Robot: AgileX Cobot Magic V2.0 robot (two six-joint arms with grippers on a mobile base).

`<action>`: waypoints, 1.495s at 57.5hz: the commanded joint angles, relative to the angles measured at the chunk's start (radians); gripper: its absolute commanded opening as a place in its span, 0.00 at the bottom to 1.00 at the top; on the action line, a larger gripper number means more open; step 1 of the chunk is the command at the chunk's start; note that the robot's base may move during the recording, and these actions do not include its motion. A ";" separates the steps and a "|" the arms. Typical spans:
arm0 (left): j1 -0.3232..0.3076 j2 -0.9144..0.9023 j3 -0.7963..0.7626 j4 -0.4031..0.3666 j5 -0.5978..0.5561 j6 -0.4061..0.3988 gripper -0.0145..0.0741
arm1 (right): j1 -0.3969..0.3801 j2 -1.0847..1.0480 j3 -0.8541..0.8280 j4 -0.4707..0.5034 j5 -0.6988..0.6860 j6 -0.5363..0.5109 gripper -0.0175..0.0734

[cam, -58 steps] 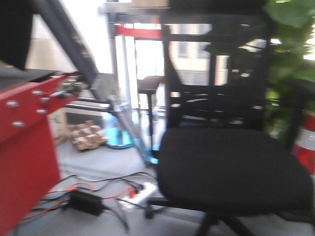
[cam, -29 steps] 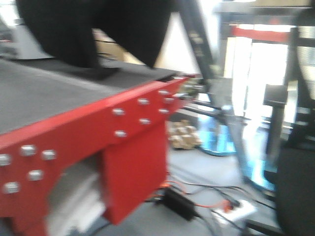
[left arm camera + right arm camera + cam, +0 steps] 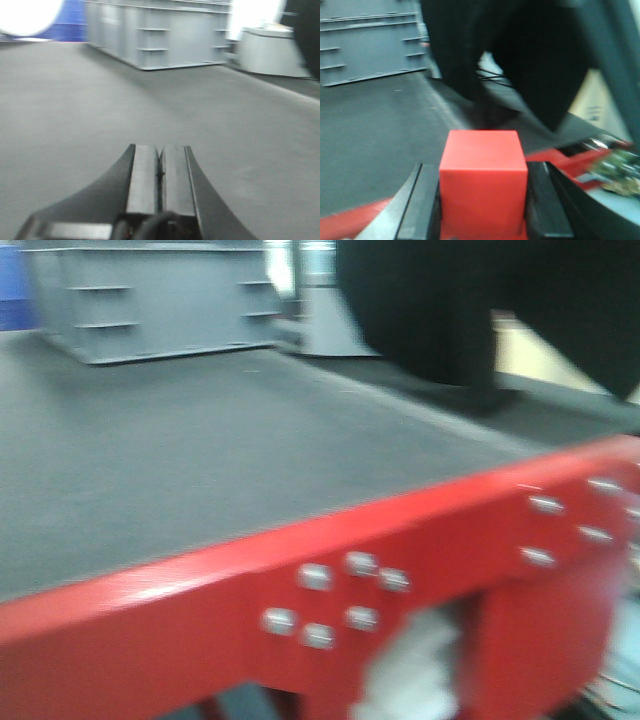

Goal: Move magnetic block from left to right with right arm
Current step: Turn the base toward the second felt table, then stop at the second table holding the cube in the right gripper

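Note:
The magnetic block [image 3: 483,185], a plain red cube, sits clamped between the two black fingers of my right gripper [image 3: 483,197], which is shut on it in the right wrist view. It hangs above the red front edge of the table [image 3: 350,220], near the grey mat. My left gripper [image 3: 160,172] is shut, its two pads pressed together with nothing between them, low over the grey mat [image 3: 75,115]. Neither gripper nor the block shows in the blurred front view.
A grey crate [image 3: 150,300] stands at the back of the mat, also in the left wrist view as the grey crate [image 3: 160,32]. A black object looms at the right. The table's red bolted frame [image 3: 330,600] runs across the front view.
The front camera has swung left: the black chair and floor cables left the view, and the grey crate came in.

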 commanded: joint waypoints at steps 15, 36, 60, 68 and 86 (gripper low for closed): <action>0.000 -0.011 0.007 -0.003 -0.078 -0.007 0.02 | -0.005 0.011 -0.028 -0.010 -0.086 -0.008 0.45; 0.000 -0.011 0.007 -0.003 -0.078 -0.007 0.02 | -0.005 0.011 -0.028 -0.010 -0.086 -0.008 0.45; 0.000 -0.011 0.007 -0.003 -0.078 -0.007 0.02 | -0.005 0.011 -0.028 -0.010 -0.086 -0.008 0.45; 0.000 -0.011 0.007 -0.003 -0.078 -0.007 0.02 | -0.005 0.011 -0.028 -0.010 -0.086 -0.008 0.45; 0.000 -0.011 0.007 -0.003 -0.078 -0.007 0.02 | -0.005 0.011 -0.028 -0.010 -0.086 -0.008 0.45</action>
